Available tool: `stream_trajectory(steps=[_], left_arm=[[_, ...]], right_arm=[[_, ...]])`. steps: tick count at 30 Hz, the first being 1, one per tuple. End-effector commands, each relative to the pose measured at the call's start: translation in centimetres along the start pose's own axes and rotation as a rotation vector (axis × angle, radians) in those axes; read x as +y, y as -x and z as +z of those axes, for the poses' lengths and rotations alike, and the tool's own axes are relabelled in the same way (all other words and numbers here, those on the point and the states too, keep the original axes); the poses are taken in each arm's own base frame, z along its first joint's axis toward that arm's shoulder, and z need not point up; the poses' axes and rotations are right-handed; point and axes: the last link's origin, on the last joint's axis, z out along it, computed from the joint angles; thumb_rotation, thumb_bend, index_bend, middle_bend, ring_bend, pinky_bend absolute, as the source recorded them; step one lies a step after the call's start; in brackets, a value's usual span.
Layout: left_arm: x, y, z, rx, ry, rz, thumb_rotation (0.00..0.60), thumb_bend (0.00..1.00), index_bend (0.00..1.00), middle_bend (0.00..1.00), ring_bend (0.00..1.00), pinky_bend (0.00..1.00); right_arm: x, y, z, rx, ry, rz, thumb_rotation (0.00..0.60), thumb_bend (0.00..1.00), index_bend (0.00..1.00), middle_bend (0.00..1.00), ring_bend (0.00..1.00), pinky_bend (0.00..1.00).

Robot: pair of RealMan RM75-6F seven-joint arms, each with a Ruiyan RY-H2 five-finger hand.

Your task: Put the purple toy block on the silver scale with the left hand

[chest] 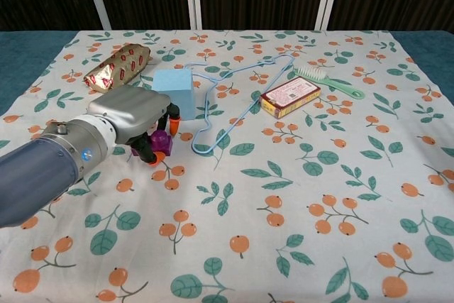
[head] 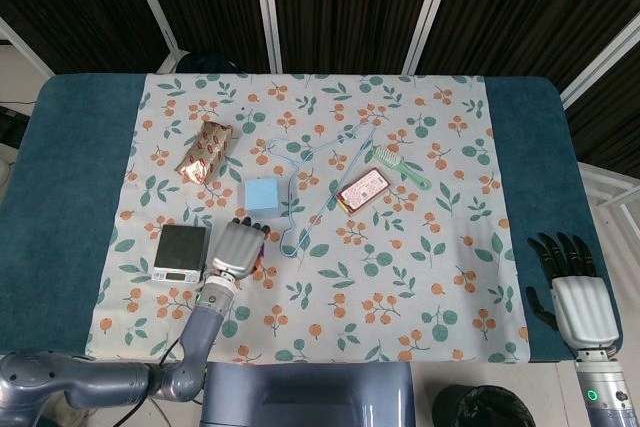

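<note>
The purple toy block (chest: 160, 142) lies on the flowered cloth just in front of the light blue box. My left hand (chest: 132, 116) is down over it, thumb on the near side and fingers curled on the far side, gripping it. From the head view my left hand (head: 233, 247) hides the block. The silver scale (head: 182, 250) with its dark top sits directly left of that hand. My right hand (head: 574, 287) rests open, fingers spread, by the table's right front corner, off the cloth.
A light blue box (chest: 174, 91) stands just behind the block, close beside a blue wire hanger (chest: 234, 97). A pink packet (chest: 289, 96) and a green brush (chest: 330, 83) lie to the right. A gold-wrapped package (chest: 117, 64) lies at the back left.
</note>
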Motion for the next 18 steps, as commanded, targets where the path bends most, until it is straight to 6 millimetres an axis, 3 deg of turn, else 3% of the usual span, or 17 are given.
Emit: stream_trajectory(steps=[1,8,13,18], left_arm=[[-0.1,0.1,0.0,0.0,-0.009,0.014,0.6,0.28,0.44,0.49,0.33,0.45],[-0.7,-0.5,-0.2,0.005,-0.021,0.005,0.6,0.34,0.47,0.51,0.35,0.47],[-1.1,-2.1,-1.2,0.02,0.01,-0.016,0.6,0.34,0.47,0.52,0.35,0.47],[-3.0,-3.8,-2.7,-0.001,0.037,-0.007,0.6,0.34,0.46,0.52,0.35,0.47]], right_arm=[[0.0,0.0,0.0,0.0,-0.001,0.0,0.6,0.48,0.13,0.13,0.04,0.0],[0.0,0.0,0.0,0.001,-0.002,0.002,0.6,0.48,0.13,0.13,0.04,0.0],[0.0,0.0,0.0,0.001,-0.003,0.002,0.6,0.48,0.13,0.13,0.04,0.0],[-0.2,0.0,0.0,0.0,-0.005,0.002,0.6,0.48,0.13,0.13,0.04,0.0]])
